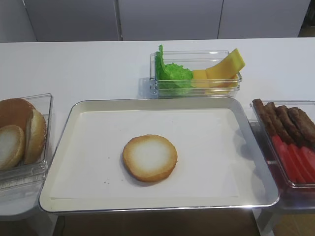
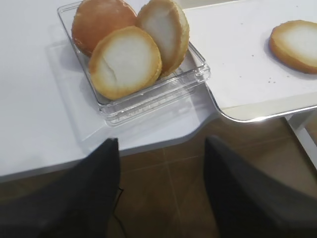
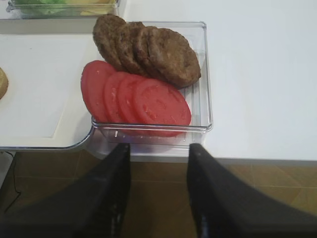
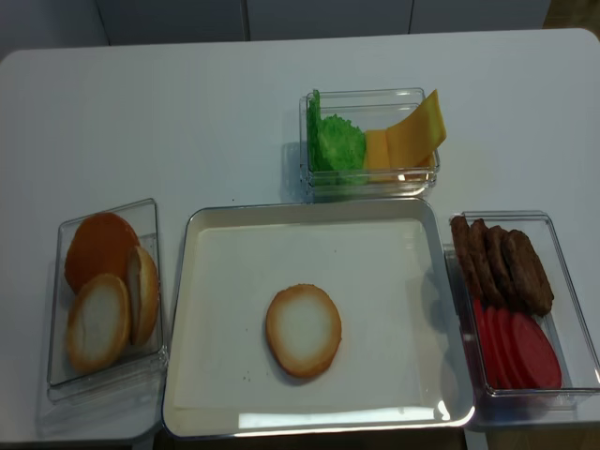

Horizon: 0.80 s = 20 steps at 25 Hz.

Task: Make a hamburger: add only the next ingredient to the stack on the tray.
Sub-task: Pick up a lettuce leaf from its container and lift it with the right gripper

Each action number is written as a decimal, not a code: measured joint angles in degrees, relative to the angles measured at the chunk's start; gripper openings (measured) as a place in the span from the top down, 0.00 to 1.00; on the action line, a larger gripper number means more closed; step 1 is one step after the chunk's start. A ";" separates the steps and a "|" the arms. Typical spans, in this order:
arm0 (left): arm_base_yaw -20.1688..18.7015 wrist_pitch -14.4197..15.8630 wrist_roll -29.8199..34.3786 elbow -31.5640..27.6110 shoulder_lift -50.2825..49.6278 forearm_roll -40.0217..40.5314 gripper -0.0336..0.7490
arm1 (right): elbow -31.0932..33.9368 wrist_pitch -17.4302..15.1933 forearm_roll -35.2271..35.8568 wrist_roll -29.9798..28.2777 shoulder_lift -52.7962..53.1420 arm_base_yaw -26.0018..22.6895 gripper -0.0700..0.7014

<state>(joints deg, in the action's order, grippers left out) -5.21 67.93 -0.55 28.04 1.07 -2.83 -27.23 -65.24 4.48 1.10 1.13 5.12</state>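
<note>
The stack is a single flat bun half [image 1: 149, 158] [image 4: 303, 330] with a pale cut face, lying near the middle of the paper-lined silver tray [image 1: 157, 100] [image 4: 309, 208]. The lettuce leaf [image 1: 172, 73] [image 4: 335, 145] stands in the left half of a clear container behind the tray. Neither gripper shows in the two high views. In the right wrist view my right gripper [image 3: 159, 147] is open and empty, below the table's front edge, in front of the tomato box. In the left wrist view my left gripper [image 2: 162, 140] is open and empty too, below the edge near the bun box.
Yellow cheese slices [image 1: 224, 69] share the lettuce container. A clear box at the right holds brown patties [image 1: 283, 120] [image 3: 148, 52] and red tomato slices [image 1: 295, 160] [image 3: 136, 99]. A clear box at the left holds more bun halves [image 1: 19, 132] [image 2: 126, 59].
</note>
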 joint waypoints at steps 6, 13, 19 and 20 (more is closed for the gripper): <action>0.00 0.00 0.00 0.00 0.00 0.00 0.44 | 0.00 0.00 0.00 0.00 0.00 0.00 0.51; 0.00 0.00 0.00 0.00 0.00 0.00 0.44 | 0.00 0.00 0.00 0.00 0.00 0.00 0.51; 0.18 0.00 0.00 0.00 0.00 0.00 0.44 | 0.00 0.00 0.00 0.00 0.00 0.00 0.51; 0.18 0.00 0.00 0.00 0.00 0.00 0.44 | 0.00 0.00 0.00 0.00 0.00 0.00 0.51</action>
<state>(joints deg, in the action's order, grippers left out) -5.03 67.93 -0.55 28.04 1.07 -2.83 -27.23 -65.24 4.48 1.10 1.13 5.12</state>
